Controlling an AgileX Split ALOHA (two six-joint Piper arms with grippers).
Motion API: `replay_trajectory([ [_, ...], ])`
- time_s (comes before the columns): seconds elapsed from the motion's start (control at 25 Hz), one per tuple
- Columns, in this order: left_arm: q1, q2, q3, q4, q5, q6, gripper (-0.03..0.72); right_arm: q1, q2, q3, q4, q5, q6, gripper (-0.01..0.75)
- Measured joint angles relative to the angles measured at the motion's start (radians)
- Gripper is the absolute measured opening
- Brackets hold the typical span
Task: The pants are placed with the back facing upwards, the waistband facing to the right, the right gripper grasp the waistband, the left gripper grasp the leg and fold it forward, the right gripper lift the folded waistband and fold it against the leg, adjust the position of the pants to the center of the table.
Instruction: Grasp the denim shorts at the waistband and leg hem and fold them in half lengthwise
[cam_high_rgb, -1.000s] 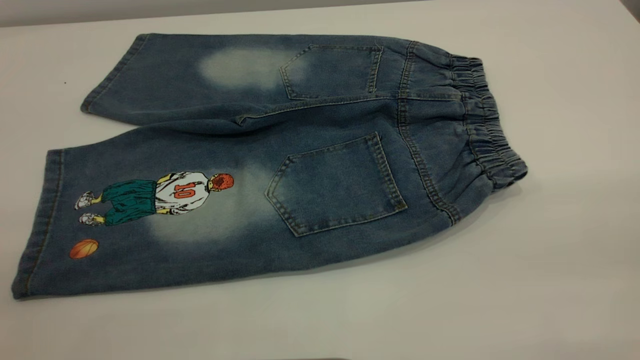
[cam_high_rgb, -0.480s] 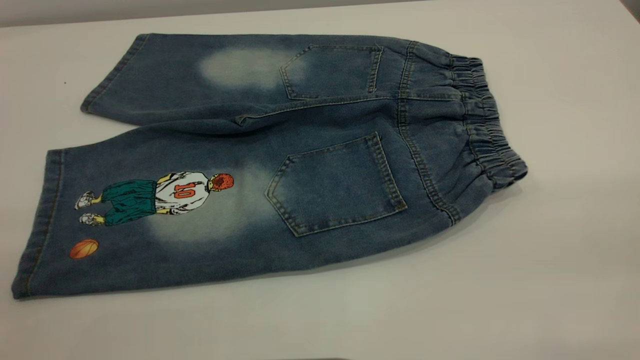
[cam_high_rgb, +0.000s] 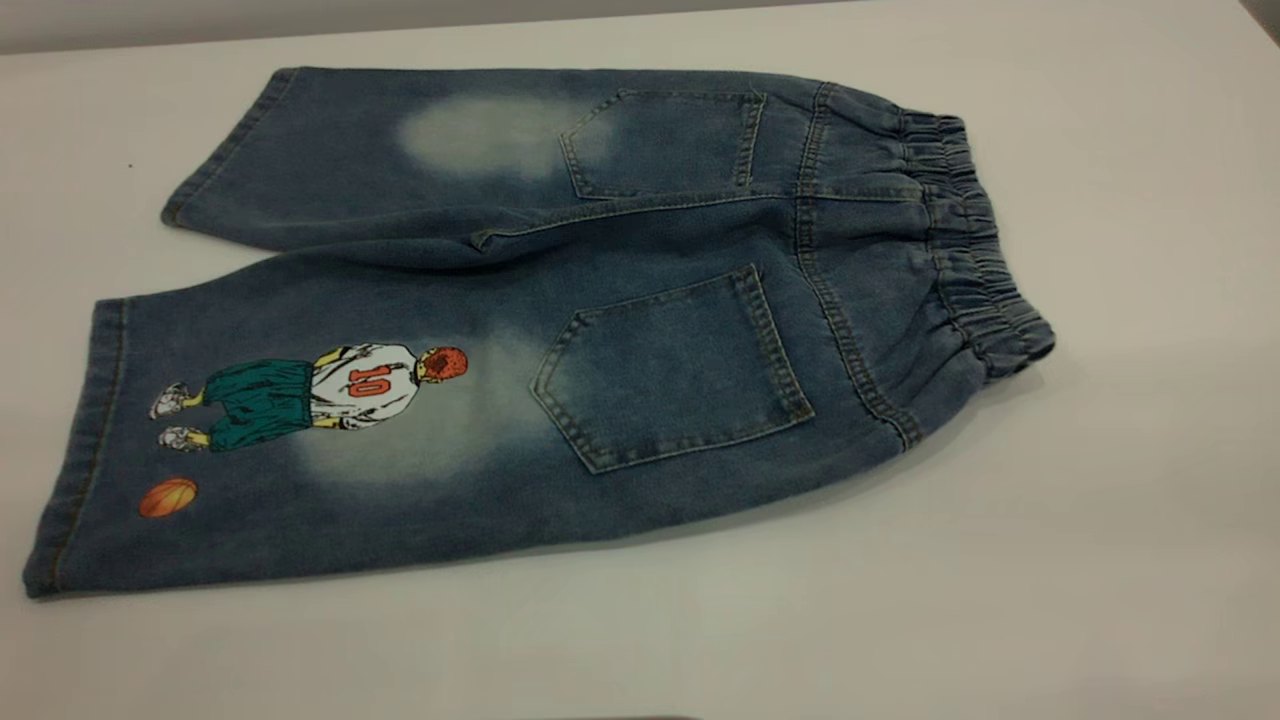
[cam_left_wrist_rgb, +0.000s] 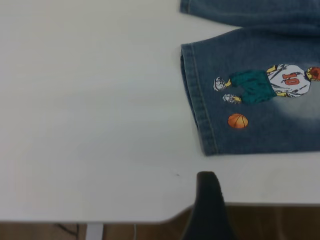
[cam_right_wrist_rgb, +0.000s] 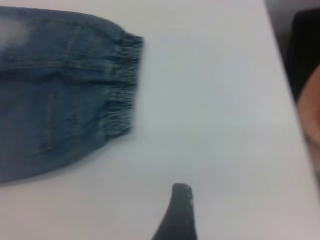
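The pants (cam_high_rgb: 600, 310) lie flat on the white table (cam_high_rgb: 1100, 500), back side up, with two patch pockets showing. Their gathered waistband (cam_high_rgb: 975, 250) points right. The leg (cam_high_rgb: 300, 440) with the number 10 player and orange ball print is the nearer one, its hem at the left. Neither gripper appears in the exterior view. In the left wrist view one black finger (cam_left_wrist_rgb: 208, 200) of my left gripper hangs over the table's edge, short of that leg's hem (cam_left_wrist_rgb: 197, 100). In the right wrist view one scuffed finger (cam_right_wrist_rgb: 179, 210) of my right gripper hovers over bare table, apart from the waistband (cam_right_wrist_rgb: 122, 85). Nothing is held.
The plain leg (cam_high_rgb: 350, 150) with a faded patch lies on the far side. The table's edge (cam_left_wrist_rgb: 125, 221) runs close under the left gripper, brown floor beyond it. A dark object (cam_right_wrist_rgb: 304, 50) and a skin-toned blurred shape (cam_right_wrist_rgb: 312, 115) sit past the table's right edge.
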Motion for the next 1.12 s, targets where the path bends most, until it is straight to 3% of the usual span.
replay_trajectory([
  [0.2, 0.000, 0.224, -0.057, 0.002, -0.082, -0.082, 0.496, 0.000, 0.209, -0.070, 0.044, -0.049, 0.041, 0.586],
  [0.36, 0.000, 0.472, -0.086, -0.030, -0.235, -0.102, 0.496, 0.000, 0.431, -0.084, 0.107, -0.187, 0.019, 0.586],
  [0.56, 0.000, 0.740, -0.092, -0.135, -0.445, -0.067, 0.496, 0.000, 0.702, -0.084, 0.220, -0.283, -0.059, 0.586],
  [0.88, 0.000, 1.017, -0.092, -0.342, -0.677, 0.156, 0.496, 0.000, 1.103, -0.084, 0.491, -0.413, -0.290, 0.586],
  [1.12, 0.000, 1.123, -0.092, -0.494, -0.757, 0.318, 0.496, 0.000, 1.382, -0.084, 0.804, -0.466, -0.600, 0.586],
])
